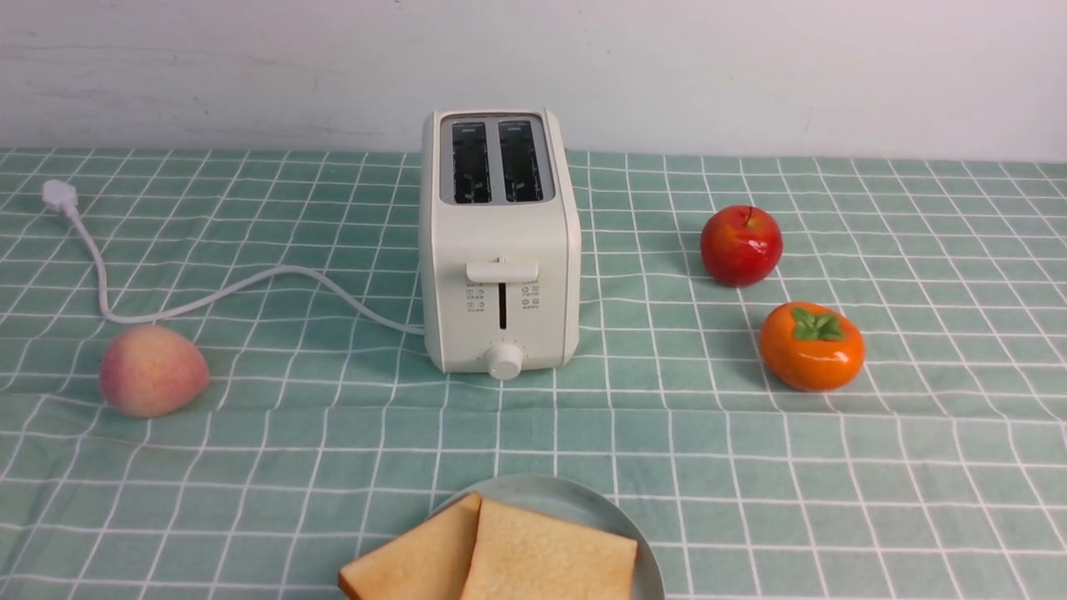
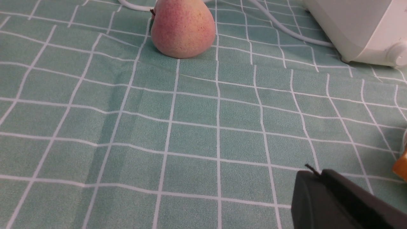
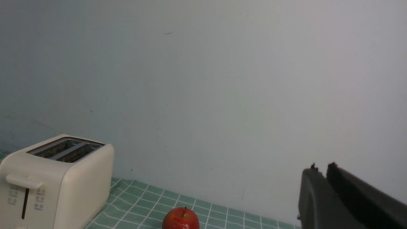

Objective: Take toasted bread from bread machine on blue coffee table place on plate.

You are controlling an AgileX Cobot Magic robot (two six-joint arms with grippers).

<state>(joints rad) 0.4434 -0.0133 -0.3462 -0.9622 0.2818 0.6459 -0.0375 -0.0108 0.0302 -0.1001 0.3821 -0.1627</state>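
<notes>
The cream-white bread machine (image 1: 498, 242) stands at the middle back of the green checked coffee table (image 1: 750, 467); both its slots look empty. Two slices of toasted bread (image 1: 546, 554) lie overlapping on the pale blue-green plate (image 1: 567, 496) at the front edge. Neither arm shows in the front view. My left gripper (image 2: 316, 173) is shut and empty, low over the cloth in front of the peach; a toast corner (image 2: 401, 165) shows at that view's edge. My right gripper (image 3: 321, 168) is shut and empty, held up facing the wall, with the bread machine (image 3: 54, 181) to one side.
A peach (image 1: 152, 369) lies at front left, by the white power cord (image 1: 208, 296) and its plug (image 1: 60, 195). A red apple (image 1: 741, 245) and an orange persimmon (image 1: 811, 346) sit right of the bread machine. A pale wall (image 1: 750, 67) closes the back.
</notes>
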